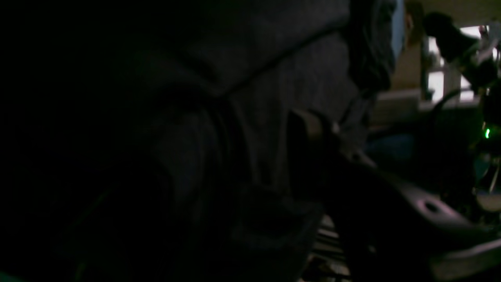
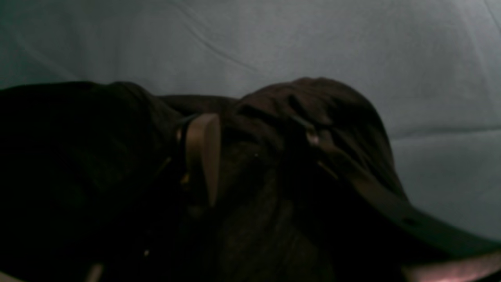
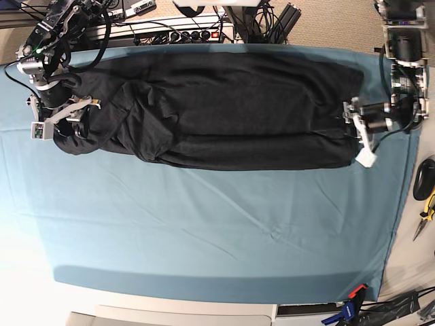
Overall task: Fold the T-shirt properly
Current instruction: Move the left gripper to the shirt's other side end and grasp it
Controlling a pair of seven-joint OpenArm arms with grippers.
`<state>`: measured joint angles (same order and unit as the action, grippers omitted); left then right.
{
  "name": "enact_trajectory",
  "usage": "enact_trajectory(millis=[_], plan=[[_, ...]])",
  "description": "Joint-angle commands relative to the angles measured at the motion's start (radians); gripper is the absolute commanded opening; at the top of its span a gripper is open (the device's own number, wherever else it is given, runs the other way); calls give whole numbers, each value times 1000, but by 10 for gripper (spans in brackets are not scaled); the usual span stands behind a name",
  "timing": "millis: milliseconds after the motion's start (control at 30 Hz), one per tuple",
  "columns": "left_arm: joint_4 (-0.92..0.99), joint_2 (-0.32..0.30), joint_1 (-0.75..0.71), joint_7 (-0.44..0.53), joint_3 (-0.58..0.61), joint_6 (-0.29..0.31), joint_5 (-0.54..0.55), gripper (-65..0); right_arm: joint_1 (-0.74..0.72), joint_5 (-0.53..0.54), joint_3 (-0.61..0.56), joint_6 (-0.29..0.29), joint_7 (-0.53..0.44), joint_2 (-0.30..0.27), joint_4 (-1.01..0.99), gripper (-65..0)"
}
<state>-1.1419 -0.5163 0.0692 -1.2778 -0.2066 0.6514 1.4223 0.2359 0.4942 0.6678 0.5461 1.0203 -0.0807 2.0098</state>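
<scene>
The black T-shirt (image 3: 231, 109) lies as a long band across the far part of the teal sheet (image 3: 204, 231). Its left end is bunched around my right gripper (image 3: 71, 112). In the right wrist view that gripper (image 2: 258, 145) stands open, with loose dark folds of the T-shirt (image 2: 98, 156) between and over its fingers. My left gripper (image 3: 355, 125) is at the shirt's right edge. The left wrist view is very dark. There the T-shirt (image 1: 254, 78) fills the left side, right against the open left gripper (image 1: 332, 137). No print shows.
The teal sheet (image 2: 313, 39) covers most of the table. Cables and a power strip (image 3: 170, 30) run along the far edge. Yellow-handled pliers (image 3: 427, 204) lie off the table's right side, and a clamp (image 3: 350, 299) holds the sheet at the near right corner.
</scene>
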Motion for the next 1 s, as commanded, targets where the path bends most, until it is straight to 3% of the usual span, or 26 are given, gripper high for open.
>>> enact_trajectory(millis=[0, 767, 967], plan=[[-12, -29, 11, 11, -12, 0, 20, -315, -6, 10, 6, 3, -24, -13, 19, -374], [-12, -27, 17, 75, -13, 3, -44, -320, -6, 10, 6, 3, -25, -13, 19, -374], [-12, -27, 17, 99, -13, 9, -56, -479, -6, 10, 6, 3, -25, -13, 19, -374]])
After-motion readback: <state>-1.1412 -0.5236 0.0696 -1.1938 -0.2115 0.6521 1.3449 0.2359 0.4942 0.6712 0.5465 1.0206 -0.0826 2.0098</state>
